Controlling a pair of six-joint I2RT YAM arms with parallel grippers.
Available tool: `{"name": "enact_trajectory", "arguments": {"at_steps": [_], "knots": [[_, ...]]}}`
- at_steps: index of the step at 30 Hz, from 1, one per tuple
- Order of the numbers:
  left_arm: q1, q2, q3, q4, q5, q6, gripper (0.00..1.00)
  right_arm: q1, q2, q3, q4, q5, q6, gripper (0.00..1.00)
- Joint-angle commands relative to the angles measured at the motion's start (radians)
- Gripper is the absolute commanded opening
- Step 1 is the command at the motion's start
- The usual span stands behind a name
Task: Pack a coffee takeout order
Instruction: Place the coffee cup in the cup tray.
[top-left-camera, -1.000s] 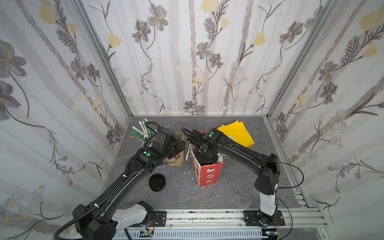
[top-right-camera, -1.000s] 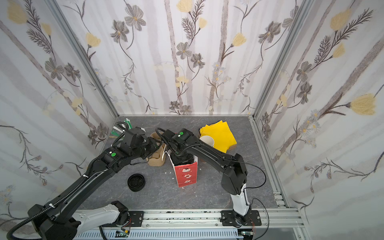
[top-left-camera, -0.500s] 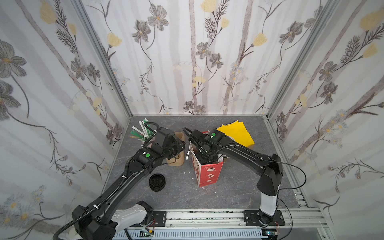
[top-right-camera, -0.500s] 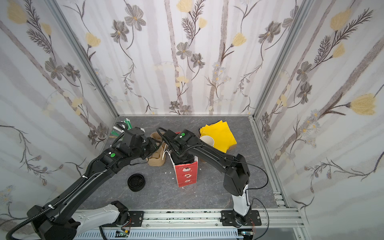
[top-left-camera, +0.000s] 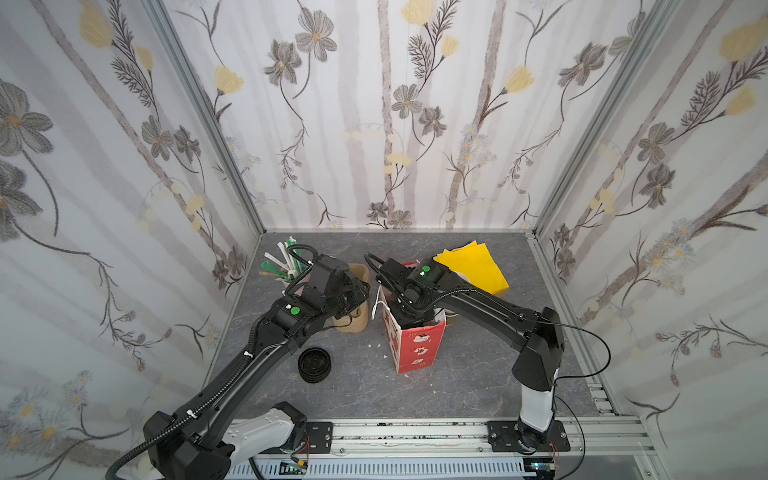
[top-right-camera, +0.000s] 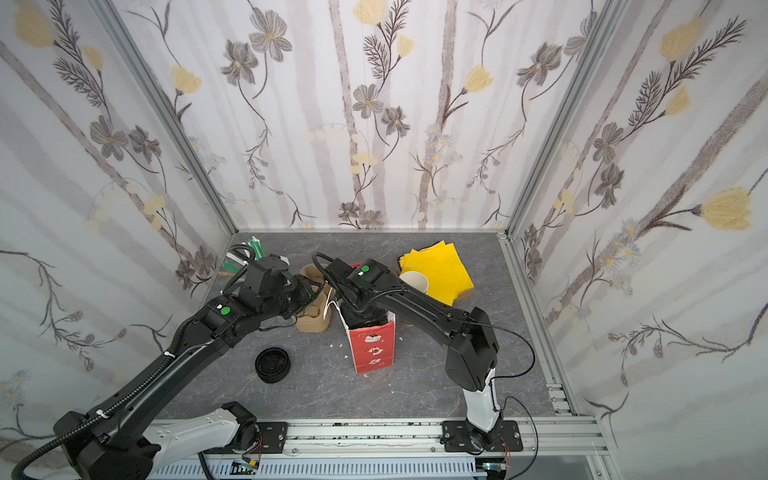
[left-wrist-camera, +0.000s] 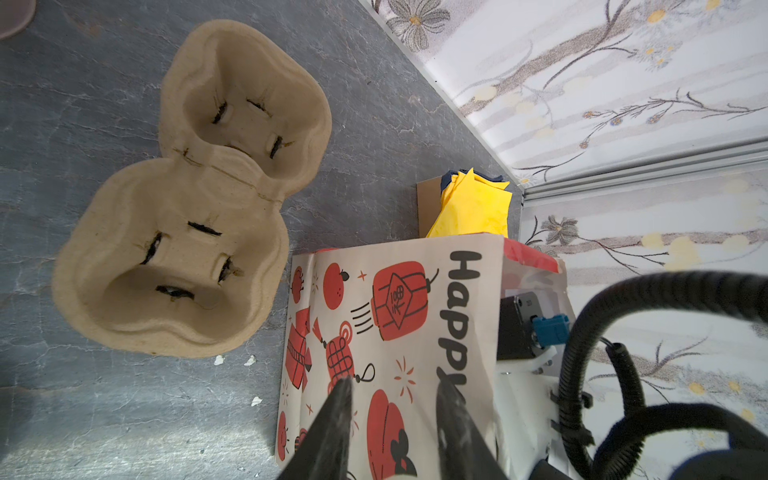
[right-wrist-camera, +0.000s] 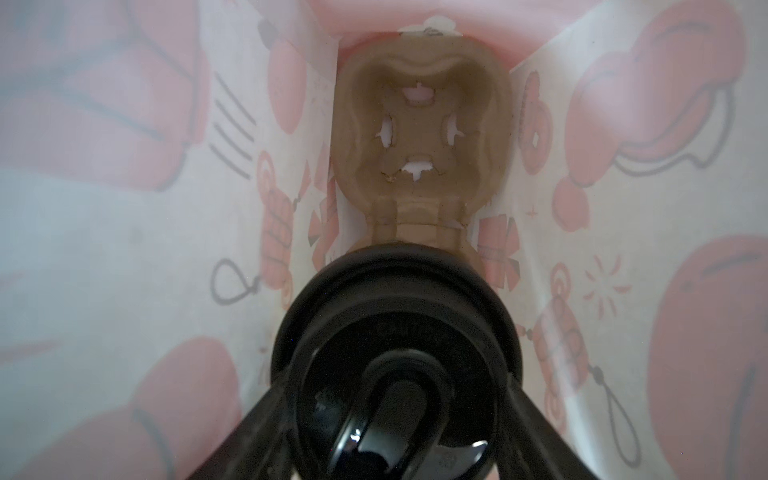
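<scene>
The black-lidded paper cup (right-wrist-camera: 395, 332) is gripped by the right gripper (right-wrist-camera: 397, 419) inside the red white-lined paper bag (top-left-camera: 415, 353), next to be lowered into the tan moulded-pulp two-cup carrier (right-wrist-camera: 422, 135) there; the left gripper (left-wrist-camera: 395, 386) is seen half open beside the bag.

The paper bag (left-wrist-camera: 386, 332) bears black lettering reading "Happy" (last letter partly hidden).

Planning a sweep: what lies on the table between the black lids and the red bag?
Only bare table with a few tiny white scraps, lids to bag, seen in both top views.
</scene>
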Motion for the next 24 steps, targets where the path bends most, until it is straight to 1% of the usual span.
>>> {"name": "enact_trajectory", "arguments": {"at_steps": [1,9,24], "knots": [[0.001,-0.001,-0.003,0.022,-0.009,-0.006,0.35,0.003,-0.005,0.015,-0.061,-0.036,0.015,0.57],[0.000,-0.001,-0.006,0.026,-0.006,-0.004,0.35,0.009,-0.035,0.057,-0.118,-0.028,0.028,0.57],[0.001,0.006,-0.003,0.030,-0.003,-0.002,0.35,0.021,-0.079,0.057,-0.118,-0.053,0.049,0.57]]}}
